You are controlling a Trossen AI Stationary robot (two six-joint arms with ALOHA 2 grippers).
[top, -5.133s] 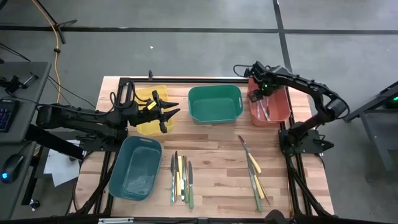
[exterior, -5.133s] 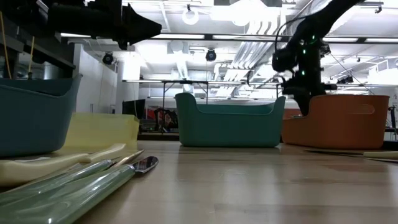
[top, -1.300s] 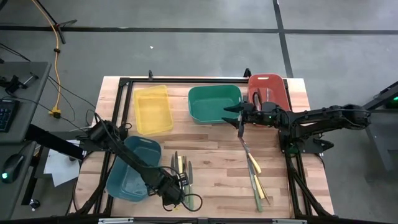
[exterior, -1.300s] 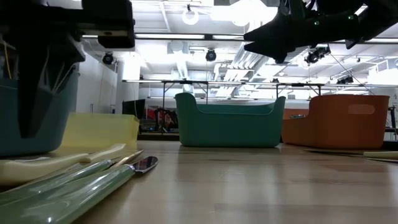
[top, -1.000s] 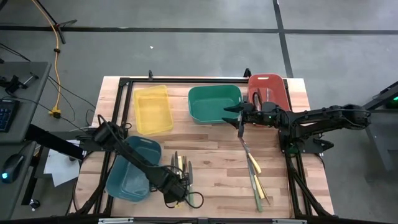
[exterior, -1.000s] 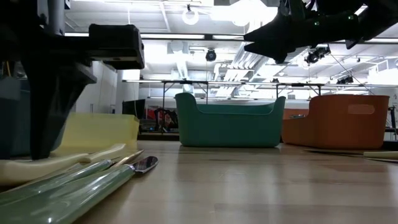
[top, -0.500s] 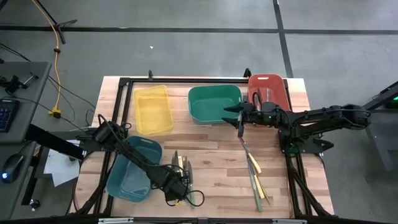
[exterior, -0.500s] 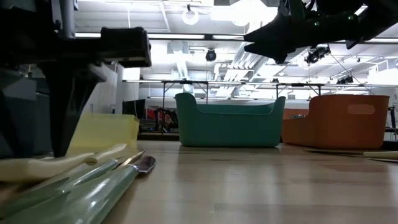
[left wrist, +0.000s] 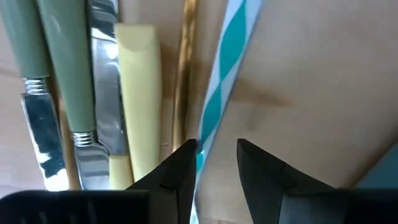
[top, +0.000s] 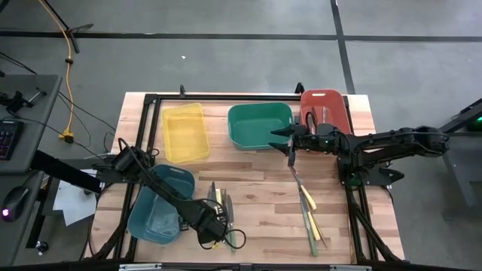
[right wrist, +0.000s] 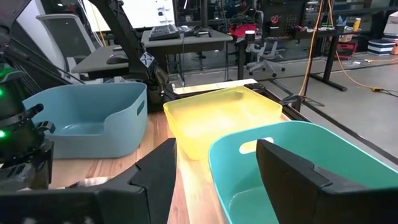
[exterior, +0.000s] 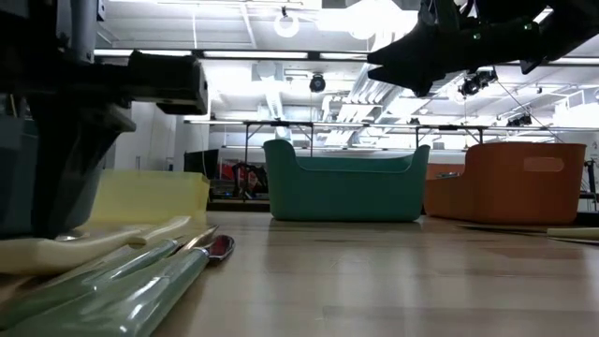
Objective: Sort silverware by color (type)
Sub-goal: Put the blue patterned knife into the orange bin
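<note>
The left gripper [top: 213, 229] covers most of the silverware cluster [top: 226, 218] at 6 o'clock on the table [top: 263, 203] in the high view, so individual pieces there cannot be separated. The left wrist view resolves them: green handles [left wrist: 68, 68], a yellow handle [left wrist: 138, 106] and a teal-and-white striped utensil [left wrist: 227, 74] lie side by side, with the jaws slightly parted astride the striped utensil's end; actual contact cannot be confirmed. A second group [top: 307, 207] lies at 4 o'clock. The right gripper [top: 280, 138], jaws open and empty, hovers at 1 o'clock beside the green bin [top: 260, 125]. The low view crops both arms to dark silhouettes.
</note>
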